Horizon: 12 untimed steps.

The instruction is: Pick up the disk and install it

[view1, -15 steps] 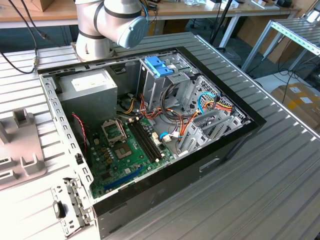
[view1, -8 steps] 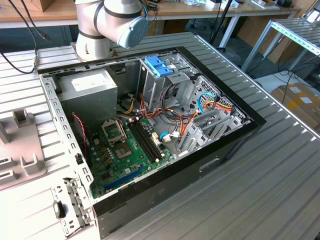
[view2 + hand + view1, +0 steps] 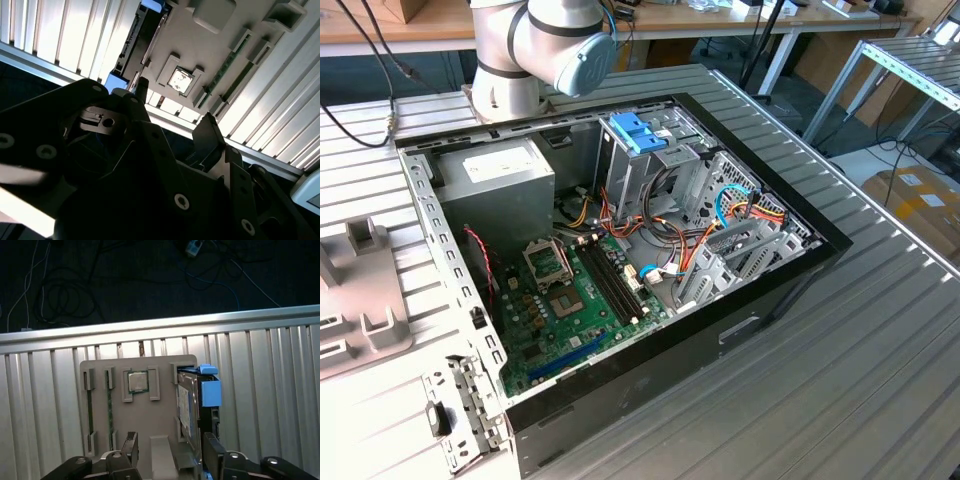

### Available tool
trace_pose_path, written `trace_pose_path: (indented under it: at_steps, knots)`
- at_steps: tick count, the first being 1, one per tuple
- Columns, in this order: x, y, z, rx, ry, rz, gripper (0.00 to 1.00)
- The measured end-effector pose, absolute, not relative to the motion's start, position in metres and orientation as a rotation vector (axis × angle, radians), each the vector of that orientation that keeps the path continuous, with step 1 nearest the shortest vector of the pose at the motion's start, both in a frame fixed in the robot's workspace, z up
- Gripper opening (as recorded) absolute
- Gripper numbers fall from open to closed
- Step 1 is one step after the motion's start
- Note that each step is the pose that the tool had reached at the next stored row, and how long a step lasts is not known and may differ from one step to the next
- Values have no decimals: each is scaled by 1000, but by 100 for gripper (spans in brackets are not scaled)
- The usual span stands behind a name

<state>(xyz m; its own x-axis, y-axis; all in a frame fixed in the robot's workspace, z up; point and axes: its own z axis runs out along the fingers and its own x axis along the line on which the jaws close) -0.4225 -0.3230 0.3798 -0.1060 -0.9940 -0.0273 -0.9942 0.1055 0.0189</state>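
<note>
Table (image 3: pixel 880 330): a ribbed metal surface is seen in the exterior view, carrying everything else.
Computer case (image 3: pixel 720 335): it is laid on its side with the panel off, so that the green board, the cables and the metal drive cage are exposed.
Arm (image 3: pixel 540 45): its base is mounted at the table's far edge, behind the case. From the shoulder joint it is carried up out of the exterior view. The wrist is pointed down at the tray, with the table's edge and the dark floor seen beyond.
Tray (image 3: pixel 150 415): a grey holder plate is laid flat on the ribbed table.
Gripper (image 3: pixel 172 447): it is held over the near end of the tray. The two dark fingers (image 3: pixel 214 455) are spread wide apart and nothing is gripped between them.
Disk (image 3: pixel 187 405): it is stood on edge in a slot along one side of the tray, framed in blue, with the blue tab at the end away from the gripper. Its near end is seen between the two fingers, closer to one of them; contact cannot be made out.
Processor chip (image 3: pixel 138 382): it is seated in a square recess of the tray, beside the disk and apart from it.
</note>
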Motion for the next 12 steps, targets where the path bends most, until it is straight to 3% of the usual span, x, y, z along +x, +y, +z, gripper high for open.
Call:
trace_pose_path:
  at_steps: [12]
  knots:
    - [-423,-314,379,-2095,2330,51,63]
